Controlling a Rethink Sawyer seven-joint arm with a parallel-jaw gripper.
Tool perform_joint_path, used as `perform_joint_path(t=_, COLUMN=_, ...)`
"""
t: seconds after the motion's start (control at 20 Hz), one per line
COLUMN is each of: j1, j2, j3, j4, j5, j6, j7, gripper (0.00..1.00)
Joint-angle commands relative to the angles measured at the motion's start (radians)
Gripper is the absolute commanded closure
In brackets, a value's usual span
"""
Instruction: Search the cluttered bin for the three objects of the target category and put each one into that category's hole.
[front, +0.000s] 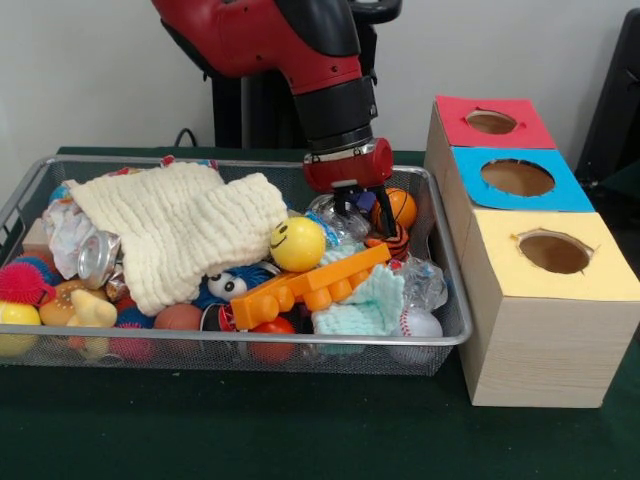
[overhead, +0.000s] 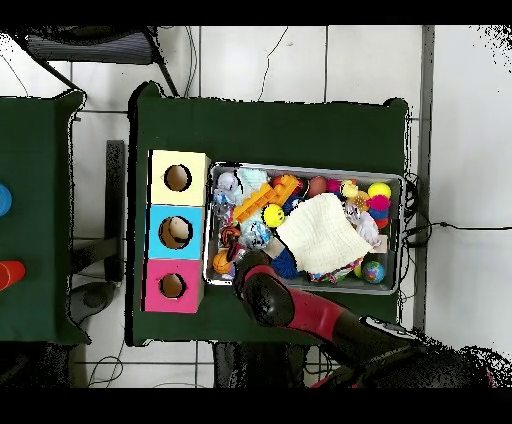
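The wire mesh bin (front: 250, 341) is full of toys; it also shows in the overhead view (overhead: 300, 166). My gripper (front: 362, 212) is down inside the bin's far right part, open, its fingers (front: 343, 203) apart beside an orange ball (front: 401, 206). A piece of clear wrinkly plastic (front: 328, 222) lies right under and beside the fingers; I cannot tell whether they touch it. Another clear plastic piece (front: 426, 281) lies at the bin's right end. The light-blue hole (front: 517, 177) is in the middle box to the right, also seen from overhead (overhead: 178, 232). In the overhead view my arm (overhead: 262, 288) covers the gripper.
A cream knitted cloth (front: 175, 230) covers the bin's left middle. A yellow smiley ball (front: 297, 244), an orange toy block (front: 310, 283), a baseball (front: 420, 324) and a silver can (front: 97, 260) lie around. The red-topped hole (front: 491, 122) and yellow-topped hole (front: 554, 252) flank the blue one.
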Motion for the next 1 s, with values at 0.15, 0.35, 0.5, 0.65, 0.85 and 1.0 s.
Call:
perform_joint_path(t=0.15, j1=0.048, j2=-0.048, j3=-0.065, j4=-0.159, j5=0.055, j6=-0.050, j7=0.168, gripper=0.00)
perform_joint_path(t=0.35, j1=0.095, j2=-0.083, j3=-0.115, j4=-0.122, j5=0.081, j6=-0.121, j7=0.198, gripper=0.00)
perform_joint_path(t=0.5, j1=0.098, j2=-0.100, j3=-0.120, j4=-0.099, j5=0.085, j6=-0.132, j7=0.223, gripper=0.00)
perform_joint_path(t=0.65, j1=0.103, j2=-0.113, j3=-0.130, j4=-0.085, j5=0.091, j6=-0.134, j7=0.237, gripper=0.00)
perform_joint_path(t=0.85, j1=0.119, j2=-0.116, j3=-0.151, j4=-0.071, j5=0.106, j6=-0.164, j7=0.257, gripper=0.00)
perform_joint_path(t=1.0, j1=0.123, j2=-0.118, j3=-0.158, j4=-0.067, j5=0.111, j6=-0.189, j7=0.266, gripper=0.00)
